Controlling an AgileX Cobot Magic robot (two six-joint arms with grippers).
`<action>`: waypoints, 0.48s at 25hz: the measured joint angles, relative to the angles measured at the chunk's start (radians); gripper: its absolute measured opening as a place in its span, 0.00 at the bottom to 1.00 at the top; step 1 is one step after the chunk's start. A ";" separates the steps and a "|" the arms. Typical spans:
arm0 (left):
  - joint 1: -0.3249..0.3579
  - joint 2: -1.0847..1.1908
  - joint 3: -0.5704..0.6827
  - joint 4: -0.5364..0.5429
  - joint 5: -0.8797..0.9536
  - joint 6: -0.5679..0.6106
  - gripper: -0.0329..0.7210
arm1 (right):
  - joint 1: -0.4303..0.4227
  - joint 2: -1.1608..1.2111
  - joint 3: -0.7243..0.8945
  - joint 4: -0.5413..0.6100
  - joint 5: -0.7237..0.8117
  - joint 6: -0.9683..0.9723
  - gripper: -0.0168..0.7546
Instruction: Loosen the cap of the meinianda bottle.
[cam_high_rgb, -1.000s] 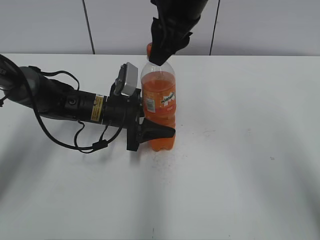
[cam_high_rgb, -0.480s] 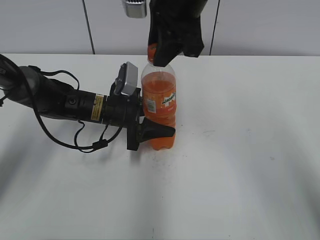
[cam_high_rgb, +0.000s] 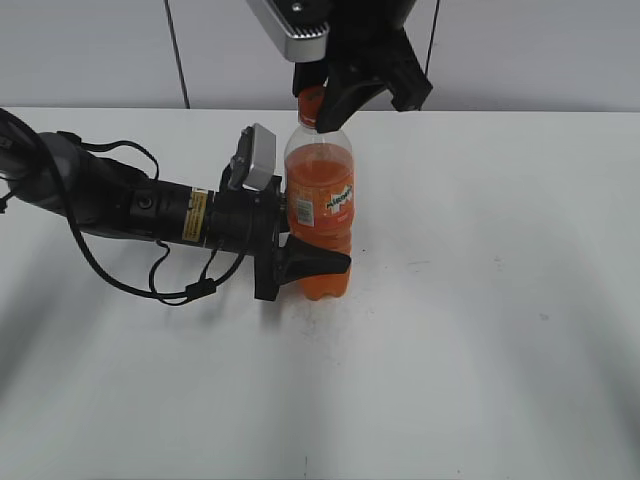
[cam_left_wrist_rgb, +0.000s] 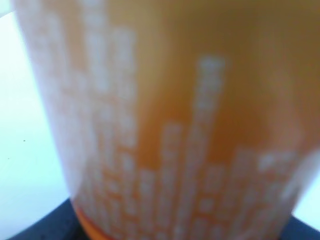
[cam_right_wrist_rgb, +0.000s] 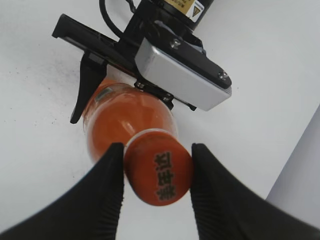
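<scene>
The meinianda bottle (cam_high_rgb: 320, 200) stands upright on the white table, full of orange drink. My left gripper (cam_high_rgb: 325, 260) comes in from the left and is shut on its lower body. The left wrist view is filled by the blurred orange label (cam_left_wrist_rgb: 175, 125). My right gripper (cam_high_rgb: 318, 108) hangs down from above, and its two black fingers (cam_right_wrist_rgb: 157, 185) press on both sides of the orange cap (cam_right_wrist_rgb: 159, 172), which has dark characters on top. The cap (cam_high_rgb: 311, 100) shows only partly between the fingers in the exterior view. The bottle's shoulder (cam_right_wrist_rgb: 125, 120) shows below the cap.
The white table (cam_high_rgb: 480, 300) stretches to the right and front of the bottle. A grey panelled wall (cam_high_rgb: 550, 50) stands behind it. The left arm with its cables (cam_high_rgb: 130, 210) lies across the table's left side. Its grey wrist camera (cam_right_wrist_rgb: 182, 75) sits close to the bottle's shoulder.
My right wrist has turned about the bottle's axis while on the cap; its grey camera has swung into view at the top. The bottle and left arm have stayed in place.
</scene>
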 joint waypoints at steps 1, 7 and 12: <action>0.000 0.000 0.000 0.000 0.000 0.000 0.57 | 0.000 0.000 0.000 0.000 0.000 -0.001 0.40; 0.000 0.000 0.000 -0.001 -0.001 0.000 0.57 | 0.000 0.000 0.000 0.005 0.000 0.043 0.41; 0.000 0.000 0.000 0.000 -0.001 0.001 0.57 | 0.000 0.000 0.000 0.006 0.000 0.052 0.41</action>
